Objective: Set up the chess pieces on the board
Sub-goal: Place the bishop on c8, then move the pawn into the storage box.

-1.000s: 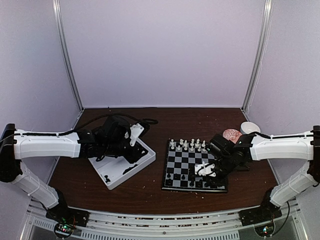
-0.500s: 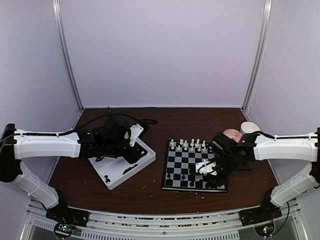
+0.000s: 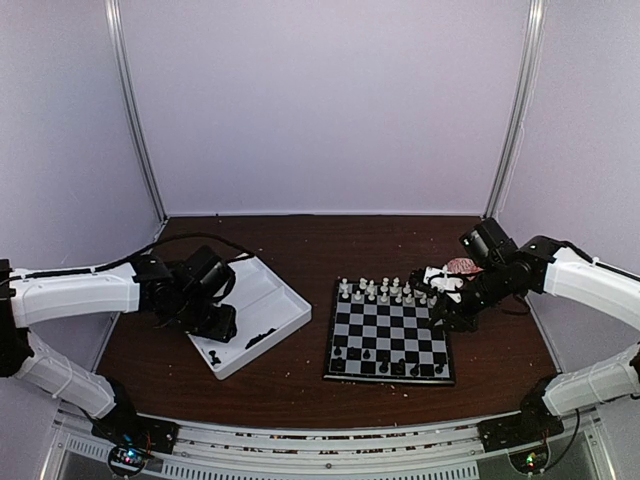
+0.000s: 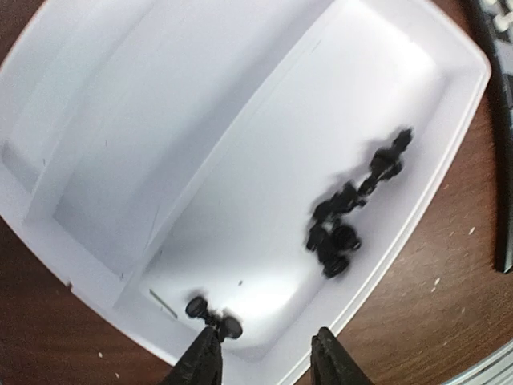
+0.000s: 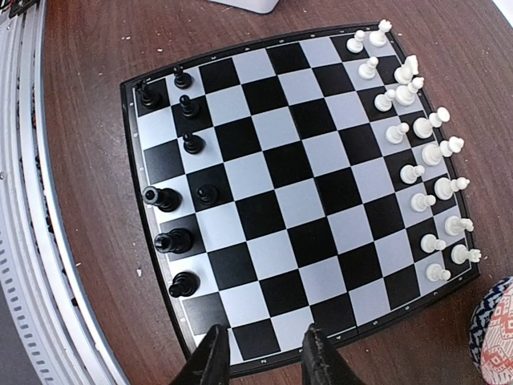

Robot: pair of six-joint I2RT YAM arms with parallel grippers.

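Black chess pieces [image 4: 337, 233] lie heaped right of centre in the tray [image 4: 200, 144], others along the near edge of the board [image 5: 300, 180].
Likely light, hard, slippery: pinch one by its stem. The left gripper [image 4: 264, 353] and right gripper [image 5: 263, 349] stand apart, empty.

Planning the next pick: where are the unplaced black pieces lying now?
The black pieces lie in the white tray's near compartment, left of the board, in the top view.

No lettering, label, brand mark or number showing legibly in any view, the board [image 5: 296, 184] appearing plain-checked and unmarked, the white tray [image 4: 120, 104] carrying nothing readable
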